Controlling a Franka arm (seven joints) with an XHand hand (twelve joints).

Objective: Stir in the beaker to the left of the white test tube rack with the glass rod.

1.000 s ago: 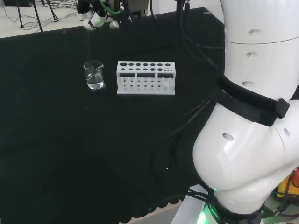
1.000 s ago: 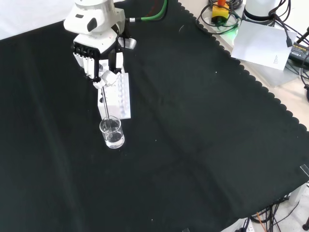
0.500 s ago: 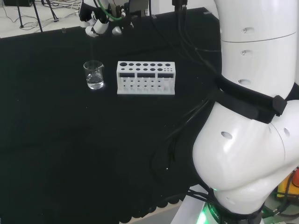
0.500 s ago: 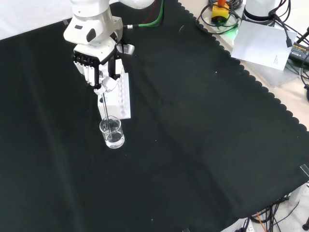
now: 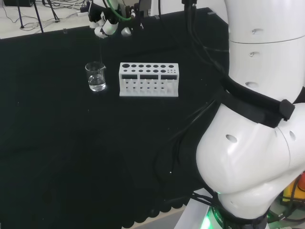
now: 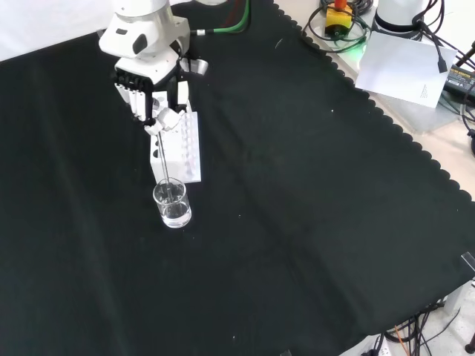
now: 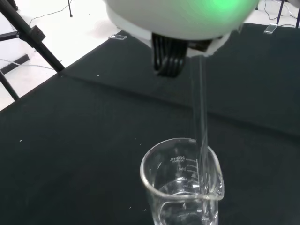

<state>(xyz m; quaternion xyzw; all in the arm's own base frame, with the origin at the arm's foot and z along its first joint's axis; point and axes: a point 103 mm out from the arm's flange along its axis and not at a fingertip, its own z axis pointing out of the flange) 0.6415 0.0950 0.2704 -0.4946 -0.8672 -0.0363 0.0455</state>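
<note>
A clear glass beaker (image 6: pixel 172 205) (image 5: pixel 96 76) (image 7: pixel 183 185) with a little clear liquid stands on the black cloth beside the white test tube rack (image 6: pixel 182 147) (image 5: pixel 148 79). The hand (image 6: pixel 152 89) (image 5: pixel 107 24) hangs above the beaker, fingers curled and pinching the top of a thin glass rod (image 6: pixel 164 159) (image 7: pixel 200 122). The rod hangs nearly straight down from the hand, and its lower end is inside the beaker, close to the wall in the wrist view.
The arm's big white links (image 5: pixel 257 119) stand at the right of the head view. Beyond the cloth's scalloped edge, at the front view's upper right, lie a white sheet (image 6: pixel 404 67) and cables. Bare cloth surrounds the beaker and rack.
The hand has shifted a little sideways above the beaker, to the right in the head view, carrying the rod's lower end round inside the beaker. Beaker and rack have stayed put.
</note>
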